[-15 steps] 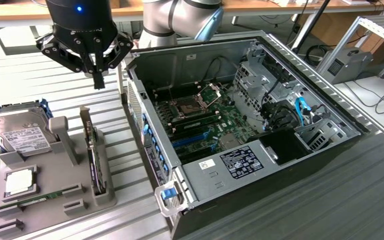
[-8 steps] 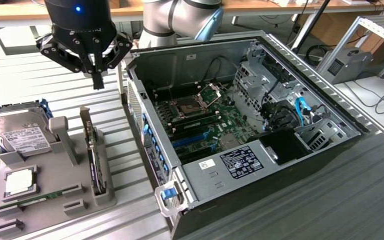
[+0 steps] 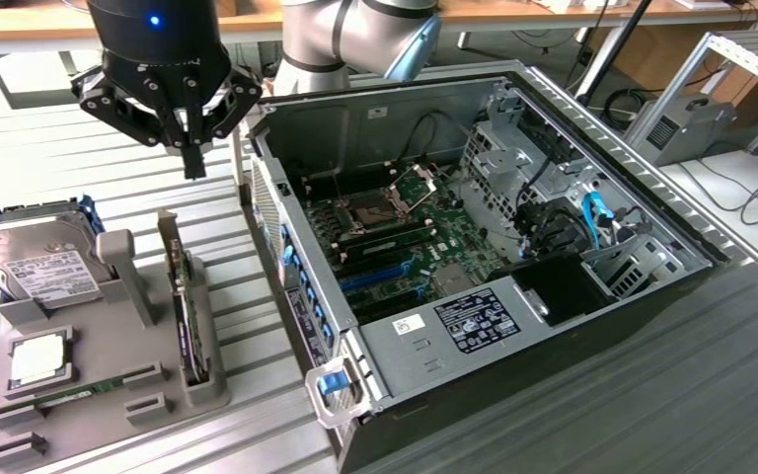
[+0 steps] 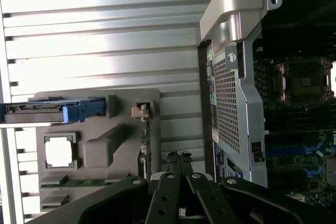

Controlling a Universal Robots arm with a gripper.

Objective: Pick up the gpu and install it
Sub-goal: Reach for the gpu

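Labels on the hard drive (image 3: pixel 47 276) and computer case (image 3: pixel 406 348) apparently carry print; none is readable.

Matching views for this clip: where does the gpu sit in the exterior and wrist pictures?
Exterior view: gpu stands edge-on in the grey holder, at the exterior view's left of the computer case.
Wrist view: gpu edge-on in the holder's slot nearest the case.
Shared landmark: blue-framed hard drive.

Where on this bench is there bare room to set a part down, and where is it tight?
Bare slatted table lies beyond the grey holder, below the shut gripper, and again along the computer case on the exterior view's right. Tight: the strip between the graphics card standing in the holder and the case.
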